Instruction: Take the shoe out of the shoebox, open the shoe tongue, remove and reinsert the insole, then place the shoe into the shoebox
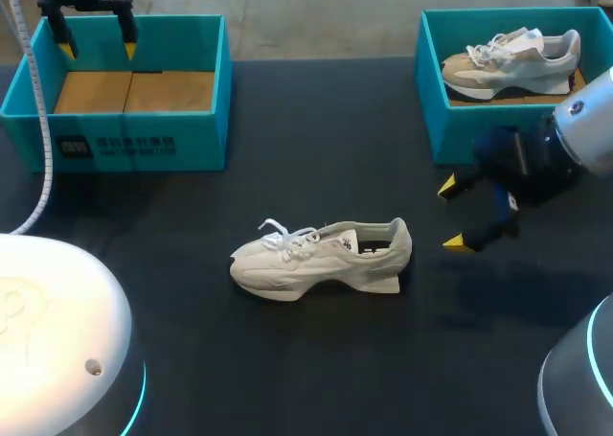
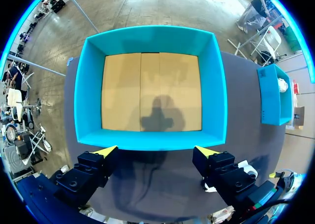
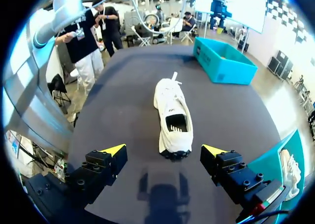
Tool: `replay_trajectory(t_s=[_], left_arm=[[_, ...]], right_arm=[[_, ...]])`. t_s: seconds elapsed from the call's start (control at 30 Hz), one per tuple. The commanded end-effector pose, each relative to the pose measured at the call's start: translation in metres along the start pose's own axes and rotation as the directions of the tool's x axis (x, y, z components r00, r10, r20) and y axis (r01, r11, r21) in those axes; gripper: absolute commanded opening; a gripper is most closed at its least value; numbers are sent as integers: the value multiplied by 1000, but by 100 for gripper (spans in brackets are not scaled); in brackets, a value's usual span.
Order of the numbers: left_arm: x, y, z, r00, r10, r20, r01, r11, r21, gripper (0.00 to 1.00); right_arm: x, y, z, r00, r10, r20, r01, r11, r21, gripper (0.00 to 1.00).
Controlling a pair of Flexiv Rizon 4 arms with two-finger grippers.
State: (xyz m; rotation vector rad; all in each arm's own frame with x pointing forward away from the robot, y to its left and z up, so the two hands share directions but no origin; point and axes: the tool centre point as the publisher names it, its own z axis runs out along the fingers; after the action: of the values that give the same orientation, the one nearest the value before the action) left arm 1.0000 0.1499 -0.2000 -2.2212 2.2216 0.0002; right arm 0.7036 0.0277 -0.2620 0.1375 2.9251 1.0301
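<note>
Toward the counter's [image 1: 316,378] right side, the right gripper [image 1: 452,216] hangs released, facing the heel of the shoe [image 1: 321,259] sitting upright mid-counter, likely to steady it, while the left gripper [image 1: 97,48], also released, hovers clear over the empty shoebox [image 1: 144,144].

Left gripper [image 1: 98,45] far left, jaws spread, pointing down; right gripper [image 1: 452,216] jaws spread, pointing toward middle

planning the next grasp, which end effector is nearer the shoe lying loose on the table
Right. The right end effector is open near the heel of the shoe; the left end effector hangs over the empty shoebox, far off.
</note>
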Motion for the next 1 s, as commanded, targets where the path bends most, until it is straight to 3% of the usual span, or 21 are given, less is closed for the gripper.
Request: replay_trajectory(t_s=[0.03,0.4,0.67,1.0], left_arm=[[0,0,0,1000,0,0,0,1000,0,100],[0,0,0,1000,0,0,0,1000,0,100],[0,0,0,1000,0,0,0,1000,0,100],[0,0,0,1000,0,0,0,1000,0,100]], right_arm=[[2,-3,1,1000,-1,5,1,1000,-24,100],[-11,-21,22,998,-42,-49,40,998,-44,100],[-23,-40,41,993,-112,30,113,993,-44,100],[-29,-58,55,994,-93,48,95,995,-44,100]])
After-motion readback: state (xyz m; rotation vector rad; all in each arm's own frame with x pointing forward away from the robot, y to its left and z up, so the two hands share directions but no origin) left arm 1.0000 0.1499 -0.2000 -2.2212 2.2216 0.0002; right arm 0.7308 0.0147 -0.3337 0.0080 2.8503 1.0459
